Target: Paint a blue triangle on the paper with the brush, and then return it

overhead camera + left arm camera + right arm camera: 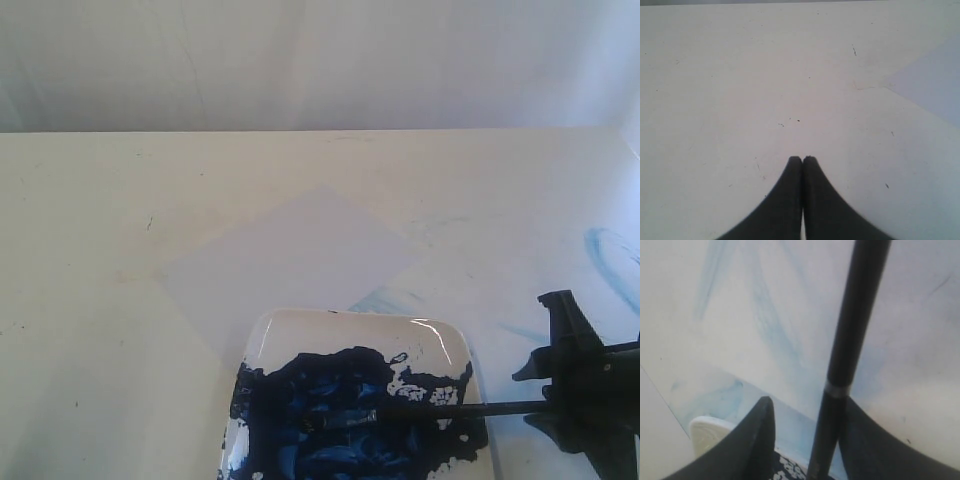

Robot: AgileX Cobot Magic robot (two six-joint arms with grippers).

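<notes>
The right jaws stand open around the brush (852,325), its handle close against one finger, its bristles ahead of them in the dark-blue paint (330,400) on the plate (440,335). The paper (290,255) lies beyond the plate. The left jaws are closed above the desk (740,75), well away from the paper.

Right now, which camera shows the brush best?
The exterior view: the brush shows nearly whole, bristles in the blue paint on the plate, handle reaching the right gripper. The right wrist view shows only a handle stretch between the open fingers. The left wrist view shows none of it.
</notes>
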